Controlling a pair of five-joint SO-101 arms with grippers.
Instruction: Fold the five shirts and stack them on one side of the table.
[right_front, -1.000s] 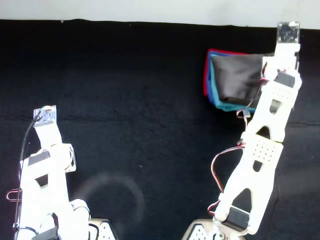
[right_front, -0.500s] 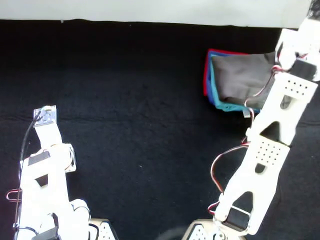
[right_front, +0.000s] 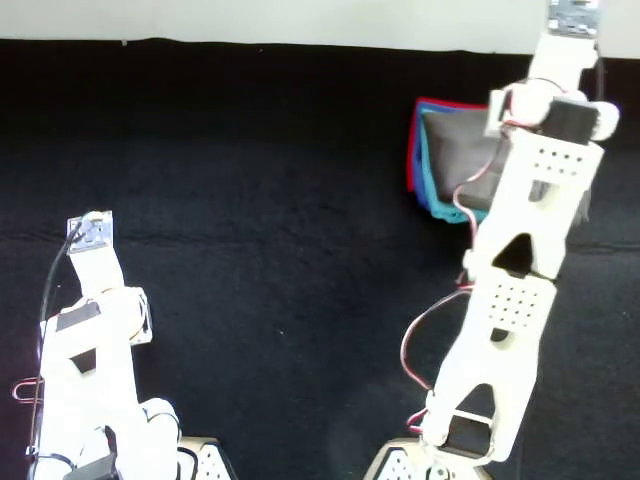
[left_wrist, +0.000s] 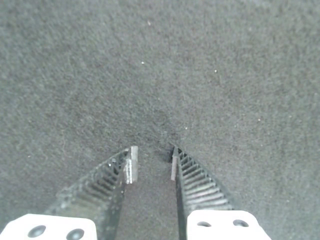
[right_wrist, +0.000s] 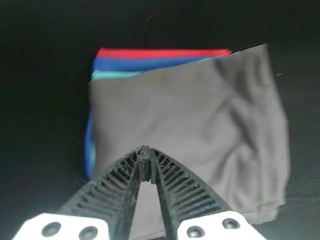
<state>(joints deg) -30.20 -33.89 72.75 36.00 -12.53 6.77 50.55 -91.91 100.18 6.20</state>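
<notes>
Left gripper (left_wrist: 152, 162): parted slightly, empty, over your table (left_wrist: 150, 60).
Right gripper (right_wrist: 146, 160): tips together, empty, above grey shirt (right_wrist: 210, 120) topping your stack (right_wrist: 150, 62).

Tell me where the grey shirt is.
In the high view, the grey shirt lies atop the teal shirt at the table's far right.

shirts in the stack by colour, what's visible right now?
grey shirt: 1
teal shirt: 1
blue shirt: 1
red shirt: 1
Total: 4 visible; any further layer under the stack can't be told.
</notes>
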